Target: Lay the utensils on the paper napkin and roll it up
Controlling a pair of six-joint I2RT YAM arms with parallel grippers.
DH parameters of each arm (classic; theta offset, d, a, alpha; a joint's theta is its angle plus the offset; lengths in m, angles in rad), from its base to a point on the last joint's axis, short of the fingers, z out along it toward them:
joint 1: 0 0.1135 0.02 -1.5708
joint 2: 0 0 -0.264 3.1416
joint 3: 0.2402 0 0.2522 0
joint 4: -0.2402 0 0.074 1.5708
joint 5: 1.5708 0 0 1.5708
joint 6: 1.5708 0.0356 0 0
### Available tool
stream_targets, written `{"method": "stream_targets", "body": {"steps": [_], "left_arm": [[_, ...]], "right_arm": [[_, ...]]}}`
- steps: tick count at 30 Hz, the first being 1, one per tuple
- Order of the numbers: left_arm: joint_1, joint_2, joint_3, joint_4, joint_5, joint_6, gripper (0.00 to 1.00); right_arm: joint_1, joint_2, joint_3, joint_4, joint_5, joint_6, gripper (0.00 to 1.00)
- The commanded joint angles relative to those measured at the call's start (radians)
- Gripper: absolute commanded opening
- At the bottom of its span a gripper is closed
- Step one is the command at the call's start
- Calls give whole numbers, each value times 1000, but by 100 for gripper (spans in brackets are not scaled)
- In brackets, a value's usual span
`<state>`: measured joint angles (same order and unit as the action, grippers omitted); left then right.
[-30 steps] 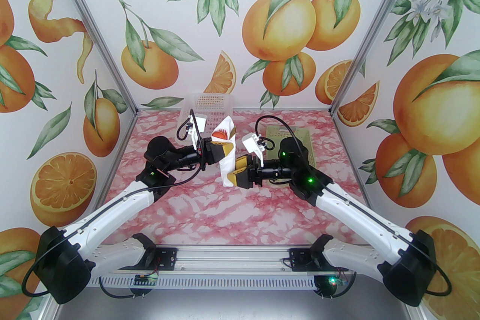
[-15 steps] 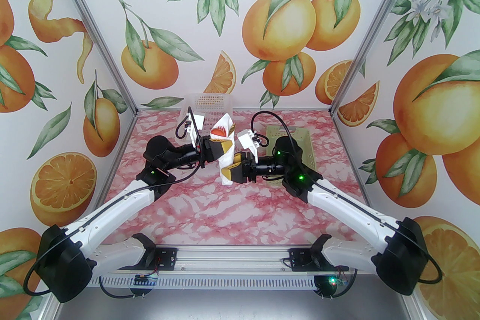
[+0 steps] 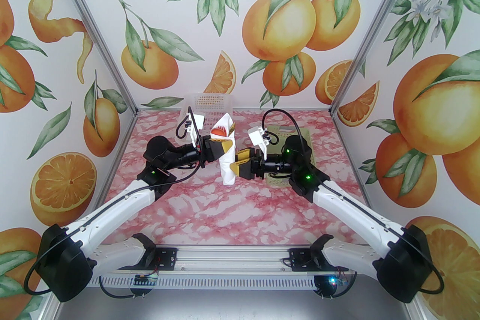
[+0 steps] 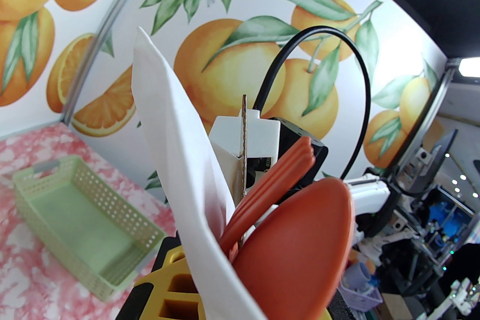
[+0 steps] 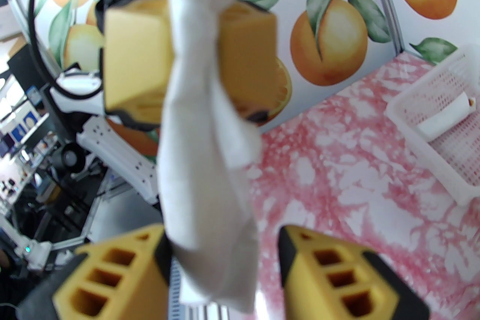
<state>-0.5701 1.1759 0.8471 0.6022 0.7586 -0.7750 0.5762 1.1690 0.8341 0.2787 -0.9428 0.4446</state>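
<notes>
The paper napkin (image 3: 227,164), rolled into a white cone, stands nearly upright in the air above the middle of the pink marbled counter (image 3: 210,213), wide mouth up and narrow end down. From its mouth rises the red-orange spoon (image 3: 219,131). In the left wrist view the spoon's bowl (image 4: 300,243) sits at the front of the opening. The ribbed orange fork (image 4: 273,176) lies beside it, and the thin serrated blade of the knife (image 4: 244,134) stands between the fork and the tall flap of the napkin (image 4: 180,146).

The left hand (image 3: 225,147) reaches in from the left and pinches the roll just below its mouth. The right wrist view shows its two yellow fingers (image 5: 138,59) pressed against either side of the napkin (image 5: 202,146), which narrows at that squeeze.

The right hand (image 3: 236,163) comes in from the right, level with the lower part of the roll. Its fingers (image 5: 112,273) are spread wide, and the bottom of the roll hangs between them, closer to one finger. Whether paper and finger touch cannot be told.

A white mesh basket (image 3: 210,102) stands at the back wall behind the left hand, with a slim white paper roll (image 5: 446,116) lying in it. A pale green basket (image 4: 56,239) sits on the counter, partly behind the right arm.
</notes>
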Motion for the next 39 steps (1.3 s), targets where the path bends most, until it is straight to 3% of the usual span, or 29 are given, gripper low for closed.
{"method": "stream_targets", "body": {"steps": [1,13,25,30,35,39], "left_arm": [[-1,2,37,22,-5,5,0],[1,-1,31,19,-21,9,0],[7,4,28,50,-12,-13,0],[42,-21,23,39,-2,-23,17],[106,-67,18,0,20,-23,50],[146,-117,-6,-35,29,-20,68]], "right_arm": [[19,-16,-26,77,-25,13,54],[81,62,-8,210,-29,84,52],[91,105,-6,326,-28,174,28],[92,89,-1,205,-8,125,19],[88,65,1,123,22,91,12],[87,49,5,91,36,73,9]]}}
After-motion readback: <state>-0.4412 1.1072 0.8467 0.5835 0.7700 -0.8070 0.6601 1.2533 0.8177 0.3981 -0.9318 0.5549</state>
